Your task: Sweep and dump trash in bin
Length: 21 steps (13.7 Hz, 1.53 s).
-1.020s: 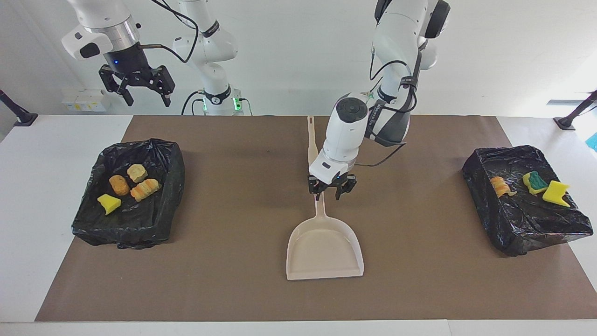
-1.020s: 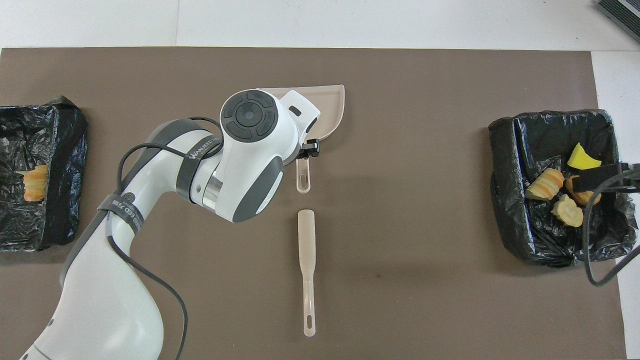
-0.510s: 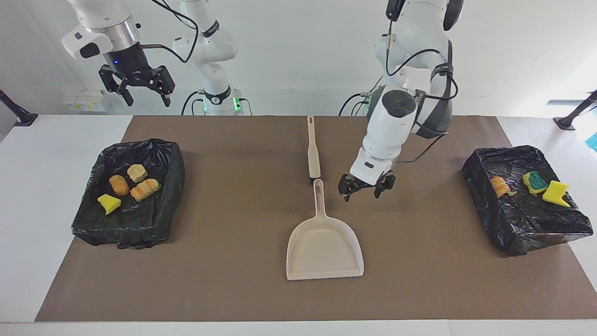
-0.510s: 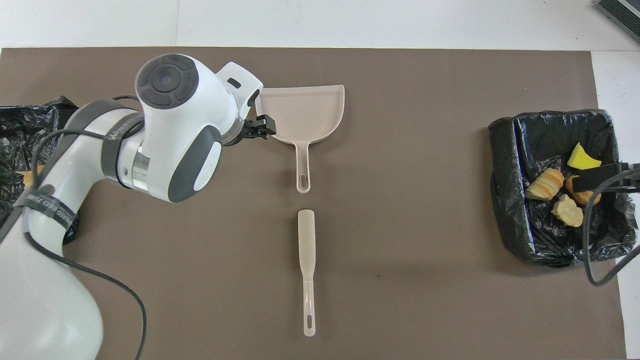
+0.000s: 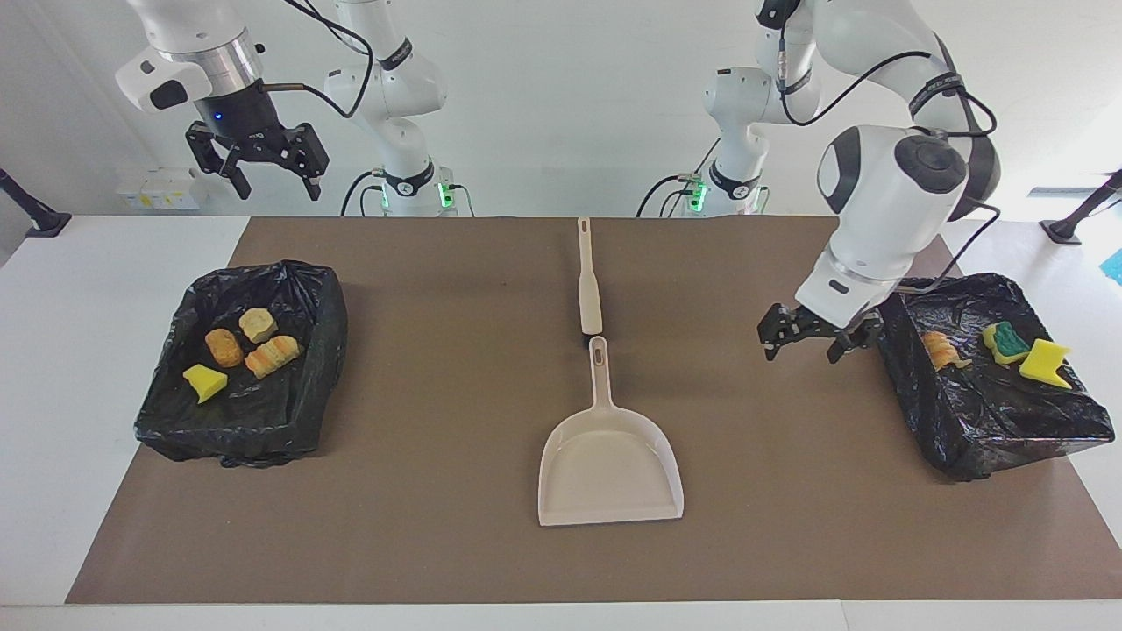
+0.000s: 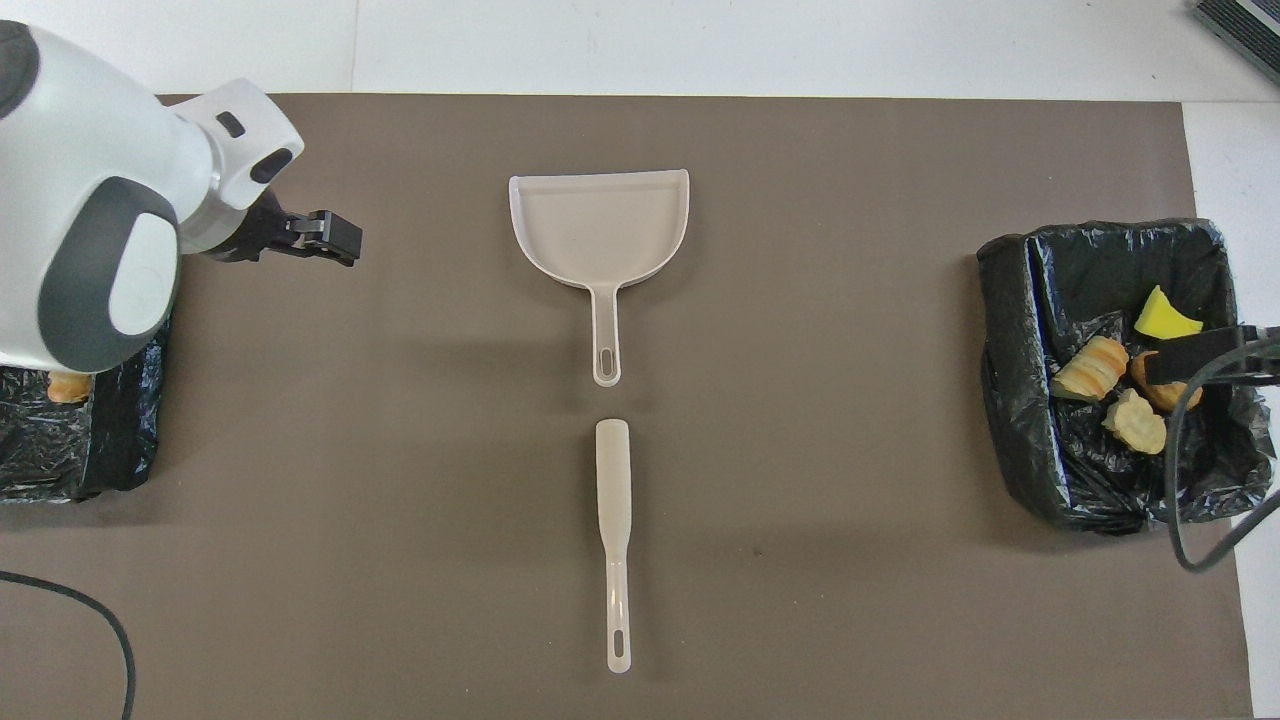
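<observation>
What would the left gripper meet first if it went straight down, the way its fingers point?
Probably the brown mat, beside the bin: the left gripper hangs open and empty, though depth is unclear.

Bright, even light; soft shadows

The dustpan (image 5: 610, 464) lies mid-table, the brush (image 5: 587, 279) nearer the robots; a bin (image 5: 990, 438) (image 5: 237, 438) of trash (image 5: 250, 346) sits at each end.
</observation>
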Motion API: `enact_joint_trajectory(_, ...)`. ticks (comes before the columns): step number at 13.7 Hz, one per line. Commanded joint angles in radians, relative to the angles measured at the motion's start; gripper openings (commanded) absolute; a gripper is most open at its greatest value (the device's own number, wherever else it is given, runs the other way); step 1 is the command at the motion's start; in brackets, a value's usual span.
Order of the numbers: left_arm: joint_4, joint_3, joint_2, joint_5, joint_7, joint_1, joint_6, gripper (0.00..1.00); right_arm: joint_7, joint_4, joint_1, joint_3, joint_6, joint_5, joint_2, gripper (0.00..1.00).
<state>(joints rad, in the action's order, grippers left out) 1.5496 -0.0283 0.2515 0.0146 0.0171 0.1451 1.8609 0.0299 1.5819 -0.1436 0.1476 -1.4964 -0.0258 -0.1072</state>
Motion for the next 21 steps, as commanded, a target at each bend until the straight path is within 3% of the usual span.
enact_joint_trajectory(1,0.018,-0.013,-0.066,0.007,-0.148,-0.08,-0.074,1.0,-0.018,0.015,-0.004,0.007,0.004,0.014,-0.017,1.0)
enact_joint_trajectory(5,0.036,-0.01,-0.119,0.011,-0.243,-0.108,-0.141,1.0,-0.018,0.015,-0.004,0.007,0.004,0.014,-0.017,1.0)
enact_joint_trajectory(10,0.159,-0.012,-0.23,-0.001,-0.247,-0.099,-0.129,1.0,-0.018,0.015,-0.004,0.007,0.004,0.015,-0.017,1.0)
enact_joint_trajectory(17,0.038,-0.015,-0.238,-0.027,-0.29,-0.104,-0.221,1.0,-0.018,0.015,-0.004,0.007,0.004,0.014,-0.017,1.0)
enact_joint_trajectory(21,0.03,-0.013,-0.245,-0.004,-0.232,-0.102,-0.224,1.0,-0.018,0.015,-0.004,0.007,0.004,0.014,-0.017,1.0)
